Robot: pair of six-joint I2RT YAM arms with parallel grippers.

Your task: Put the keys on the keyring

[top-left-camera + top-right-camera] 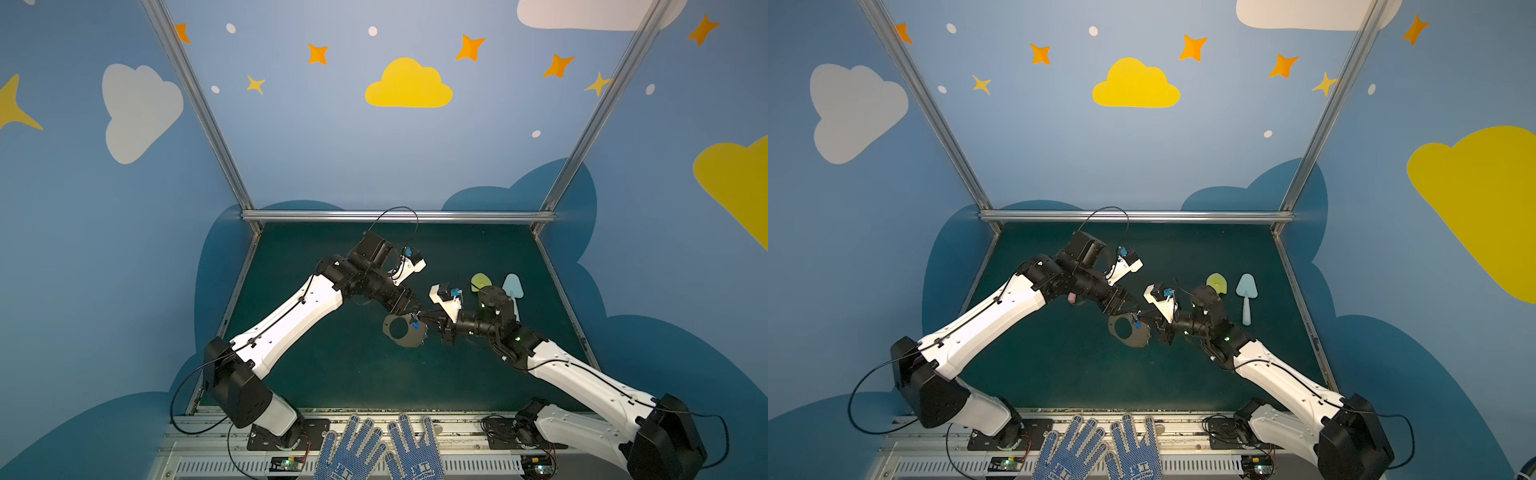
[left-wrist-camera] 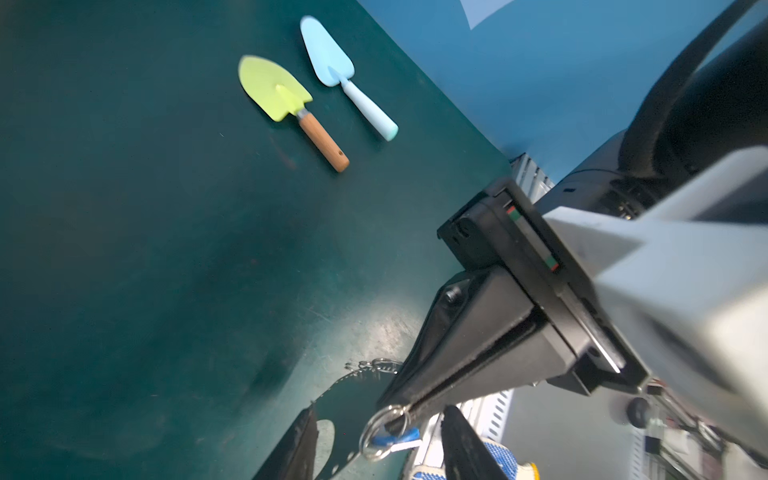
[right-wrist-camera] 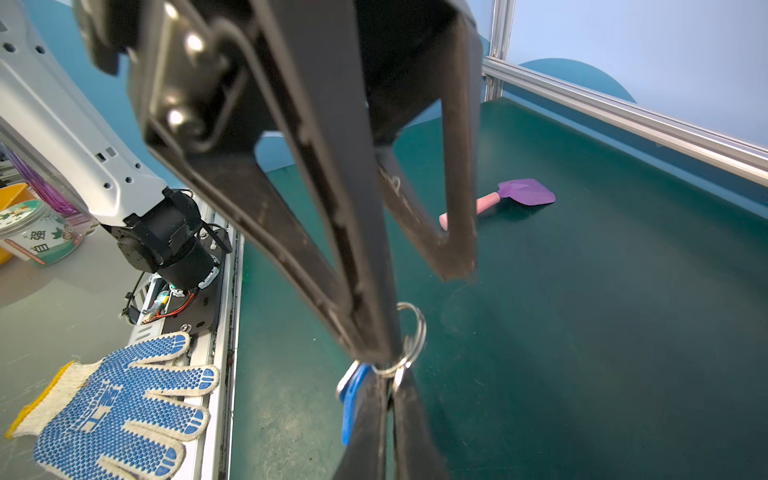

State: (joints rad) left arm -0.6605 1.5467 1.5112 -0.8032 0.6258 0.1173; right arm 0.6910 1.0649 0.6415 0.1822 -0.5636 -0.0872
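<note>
Gloves [image 1: 353, 446] lie closest to me, just off the near edge of the desk [image 1: 332, 374]. Past them, both claws meet mid-desk over the keyring [image 1: 415, 338], the grey plate with its big hole. It is lifted off the desk.

My right claw [image 3: 390, 388] is pinched fully closed on a wire ring [image 3: 423, 330]. The keys [image 3: 351, 399] hang from that ring, with the blue tag dangling beside the right fingers.

My left claw [image 3: 415, 316] stands roughly half spread and grips nothing. One finger's tip is right at the ring, just above the right claw's pinch, though I can't tell if it makes contact. The other finger is well clear.

Whether the ring is threaded onto the keyring I can't make out.

Beyond the right arm, a green shovel [image 2: 270, 89] and a blue shovel [image 2: 328, 54] lie side by side on the desk.
</note>
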